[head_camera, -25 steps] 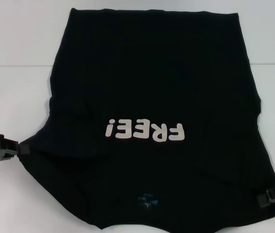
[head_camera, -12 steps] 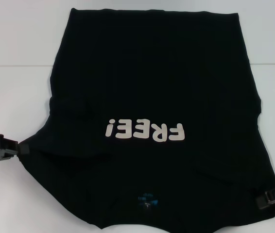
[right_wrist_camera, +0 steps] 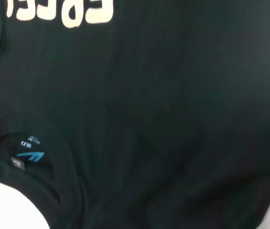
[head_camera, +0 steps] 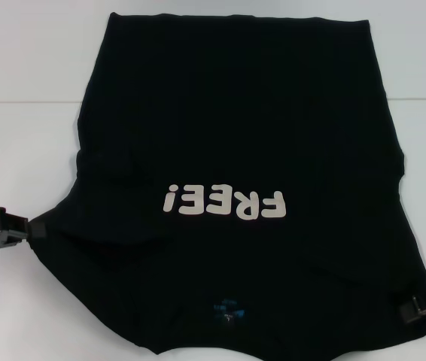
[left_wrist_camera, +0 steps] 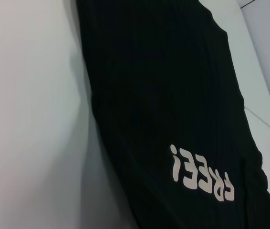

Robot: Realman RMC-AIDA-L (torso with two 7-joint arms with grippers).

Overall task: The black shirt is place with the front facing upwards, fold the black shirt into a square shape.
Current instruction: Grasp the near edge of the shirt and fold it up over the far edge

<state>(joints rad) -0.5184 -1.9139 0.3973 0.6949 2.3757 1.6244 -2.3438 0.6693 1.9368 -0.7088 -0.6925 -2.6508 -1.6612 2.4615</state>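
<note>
The black shirt point(head_camera: 235, 188) is being shown spread flat, front up, on the white table point(head_camera: 25, 143), its collar end lying nearest the robot and its hem end farthest away. At the near edge, the neck opening is being seen with the small blue neck label point(head_camera: 228, 308) just inside it; the same label point(right_wrist_camera: 30, 155) is being picked up in the right wrist view. Near the shirt's left sleeve edge, the left gripper point(head_camera: 26, 227) is being held a little above the table, right against the cloth; its fingers are pinching the fabric. Near the shirt's right lower corner, the right gripper point(head_camera: 412, 310) is being held at the cloth edge; its finger state cannot be told. Farther out, the white lettering "FREE!" point(head_camera: 223, 203) is being read upside down across the chest. Beyond it, the plain black body is being seen narrowing toward the far hem.
</note>
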